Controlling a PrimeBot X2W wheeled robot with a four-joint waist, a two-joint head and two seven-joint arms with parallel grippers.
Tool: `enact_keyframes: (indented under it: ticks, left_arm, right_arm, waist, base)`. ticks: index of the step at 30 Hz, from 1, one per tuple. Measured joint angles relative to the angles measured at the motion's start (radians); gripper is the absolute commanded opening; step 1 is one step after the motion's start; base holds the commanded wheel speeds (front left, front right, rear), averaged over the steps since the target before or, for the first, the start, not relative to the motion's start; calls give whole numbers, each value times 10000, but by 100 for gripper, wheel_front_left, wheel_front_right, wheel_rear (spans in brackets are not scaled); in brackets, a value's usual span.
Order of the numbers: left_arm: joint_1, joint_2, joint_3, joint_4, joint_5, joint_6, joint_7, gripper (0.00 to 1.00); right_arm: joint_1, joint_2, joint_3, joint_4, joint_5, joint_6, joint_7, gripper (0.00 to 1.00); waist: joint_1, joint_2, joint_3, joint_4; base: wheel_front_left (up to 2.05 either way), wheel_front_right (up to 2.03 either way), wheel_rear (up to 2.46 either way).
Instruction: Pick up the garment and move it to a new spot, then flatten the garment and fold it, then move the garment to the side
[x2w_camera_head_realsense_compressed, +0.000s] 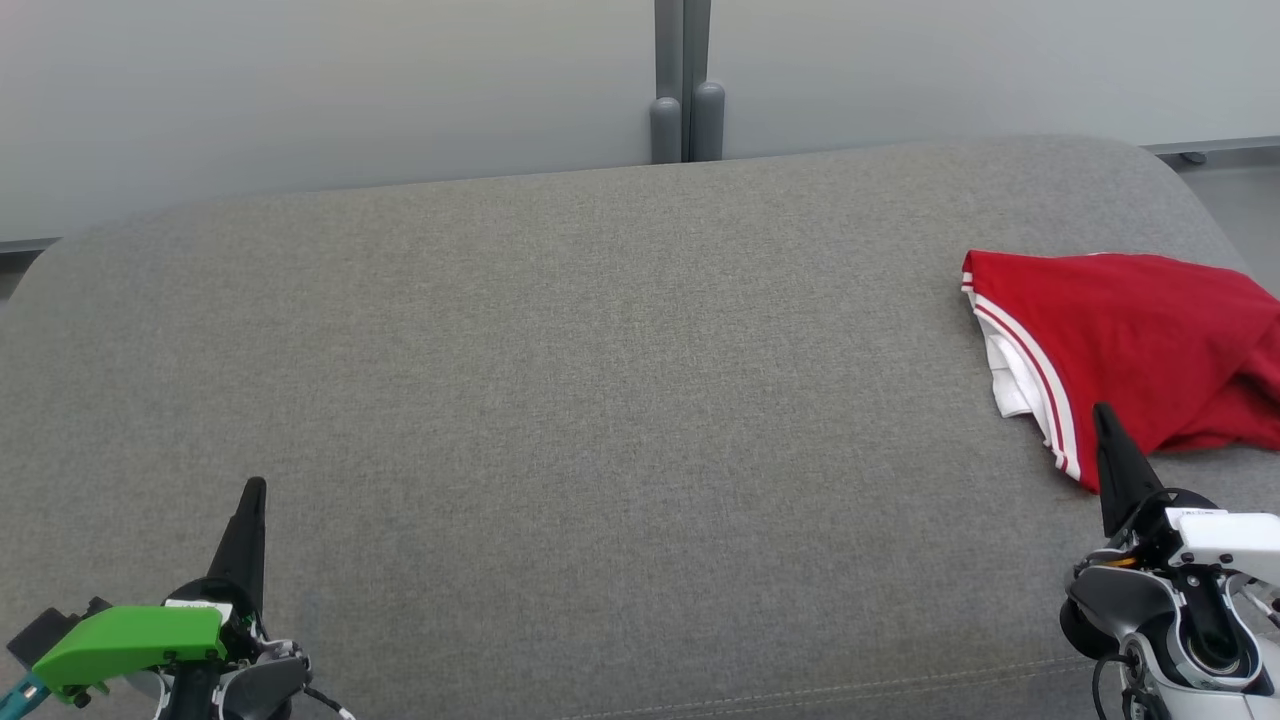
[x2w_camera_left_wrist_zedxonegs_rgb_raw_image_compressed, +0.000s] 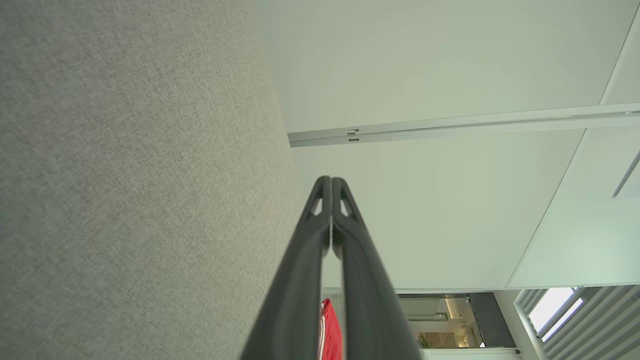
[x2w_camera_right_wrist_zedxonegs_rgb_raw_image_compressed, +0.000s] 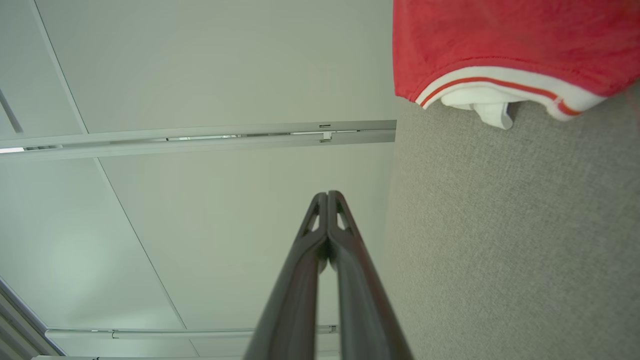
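The garment (x2w_camera_head_realsense_compressed: 1130, 345) is red with white striped trim, lying bunched at the far right of the grey cushioned surface (x2w_camera_head_realsense_compressed: 600, 380). Its hem shows in the right wrist view (x2w_camera_right_wrist_zedxonegs_rgb_raw_image_compressed: 500, 45), and a sliver of red (x2w_camera_left_wrist_zedxonegs_rgb_raw_image_compressed: 330, 332) appears between the fingers in the left wrist view. My right gripper (x2w_camera_head_realsense_compressed: 1103, 412) is shut, its tip just in front of the garment's near hem, holding nothing. At the lower left my left gripper (x2w_camera_head_realsense_compressed: 256, 486) is shut and empty, far from the garment. Both pairs of fingertips (x2w_camera_left_wrist_zedxonegs_rgb_raw_image_compressed: 331, 179) (x2w_camera_right_wrist_zedxonegs_rgb_raw_image_compressed: 327, 193) are pressed together.
The grey surface ends in a rounded far edge against a pale wall (x2w_camera_head_realsense_compressed: 350, 90) with a grey post (x2w_camera_head_realsense_compressed: 686, 110). A seam runs along the near edge (x2w_camera_head_realsense_compressed: 850, 690). The garment extends past the head view's right edge.
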Motion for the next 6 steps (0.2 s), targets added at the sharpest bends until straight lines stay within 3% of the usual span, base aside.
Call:
enact_keyframes:
  ticks: [6]
  left_arm:
    - [0, 0, 2, 0, 0, 0, 0, 0]
  right_arm:
    - [-2, 2, -2, 0, 0, 0, 0, 0]
  waist:
    - [0, 0, 0, 0]
  base:
    - [0, 0, 0]
